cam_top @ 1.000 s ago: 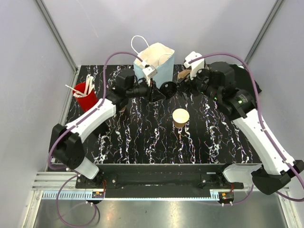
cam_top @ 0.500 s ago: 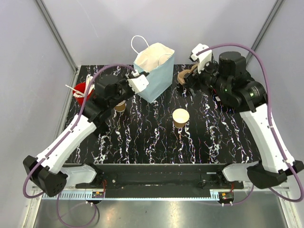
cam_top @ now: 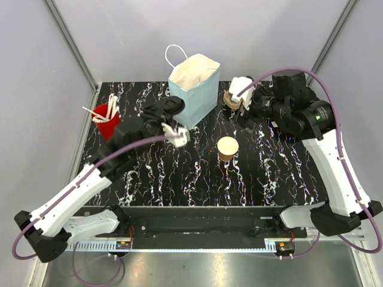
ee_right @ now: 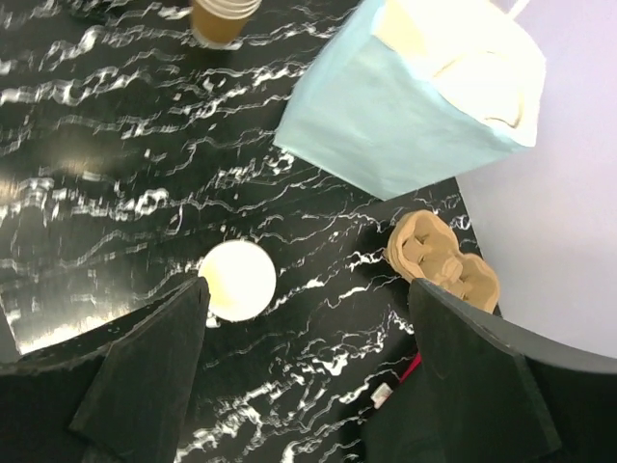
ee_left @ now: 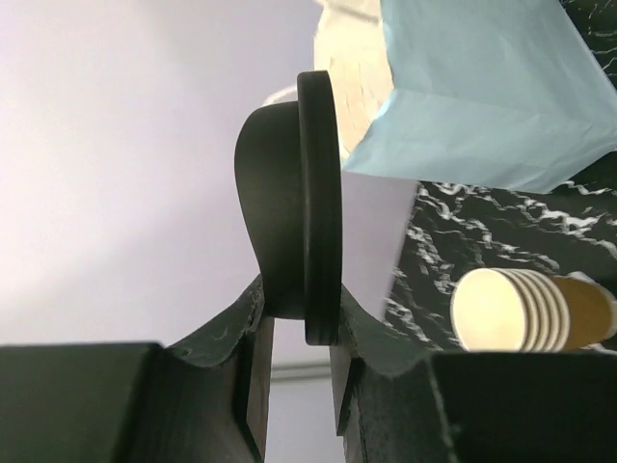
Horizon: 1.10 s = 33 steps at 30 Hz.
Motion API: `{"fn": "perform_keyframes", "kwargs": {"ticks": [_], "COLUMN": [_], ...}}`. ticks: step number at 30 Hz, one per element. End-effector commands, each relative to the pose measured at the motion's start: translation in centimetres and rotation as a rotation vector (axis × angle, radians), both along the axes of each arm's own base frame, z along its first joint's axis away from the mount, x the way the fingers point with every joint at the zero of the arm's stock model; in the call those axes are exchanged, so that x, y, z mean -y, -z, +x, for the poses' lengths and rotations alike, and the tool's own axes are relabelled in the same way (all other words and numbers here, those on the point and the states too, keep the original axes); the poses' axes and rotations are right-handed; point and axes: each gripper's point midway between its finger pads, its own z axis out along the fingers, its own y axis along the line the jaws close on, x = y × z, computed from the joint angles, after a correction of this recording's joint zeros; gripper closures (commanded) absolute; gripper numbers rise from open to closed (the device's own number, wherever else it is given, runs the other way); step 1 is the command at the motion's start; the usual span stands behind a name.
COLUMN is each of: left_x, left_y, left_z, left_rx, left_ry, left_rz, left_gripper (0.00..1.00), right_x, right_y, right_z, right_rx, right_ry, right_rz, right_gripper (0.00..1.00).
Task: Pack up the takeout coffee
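The left gripper [ee_left: 301, 313] pinches a round black plastic lid [ee_left: 294, 193] edge-on. The small tan kraft-paper cup [cam_top: 228, 147] stands lidless on the black marbled surface [cam_top: 179, 179]. The right gripper [ee_right: 308, 328] hangs wide, empty. Pressed off-centre, the lid may tip the unsteadied cup.

The worktop [cam_top: 179, 179] is black with white squiggles, the paper bag [cam_top: 200, 104] light blue, the cup [cam_top: 228, 147] tan, the lid [ee_left: 313, 193] black.

A pale-blue paper bag [ee_left: 482, 96] stood just beyond the left gripper [ee_left: 299, 313], stacked tan cups [ee_left: 530, 309] near it; a pulp carrier [ee_right: 443, 260] lay below the right gripper [ee_right: 307, 289].
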Motion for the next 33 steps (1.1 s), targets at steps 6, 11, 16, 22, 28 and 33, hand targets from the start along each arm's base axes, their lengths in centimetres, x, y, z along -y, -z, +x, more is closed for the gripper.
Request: {"fn": "perform_keyframes", "kwargs": {"ticks": [6, 11, 16, 22, 28, 33], "left_x": [7.7, 11.3, 14.3, 16.6, 18.0, 18.5], "left_y": [1.0, 1.9, 3.0, 3.0, 3.7, 4.2], "left_z": [-5.7, -7.7, -9.4, -10.0, -10.0, -10.2], "left_rx": [0.430, 0.561, 0.699, 0.712, 0.671, 0.650], "left_ry": [0.355, 0.483, 0.610, 0.641, 0.639, 0.653], "left_rz": [0.304, 0.350, 0.409, 0.397, 0.373, 0.367], "left_gripper": [0.92, 0.91, 0.92, 0.92, 0.92, 0.91], "right_x": [-0.8, -1.4, -1.5, -2.0, -2.7, -2.9], "right_y": [0.2, 2.1, 4.4, 5.8, 6.0, 6.8], "right_z": [-6.5, -9.2, -11.3, -12.7, -12.3, -12.4], "right_rx": [0.042, 0.012, -0.041, -0.080, -0.089, -0.106], "right_ry": [-0.357, -0.443, -0.494, -0.508, -0.469, -0.465], "right_rz": [-0.061, -0.052, -0.029, 0.009, 0.053, 0.057], "right_gripper": [0.14, 0.17, 0.18, 0.23, 0.38, 0.39]}}
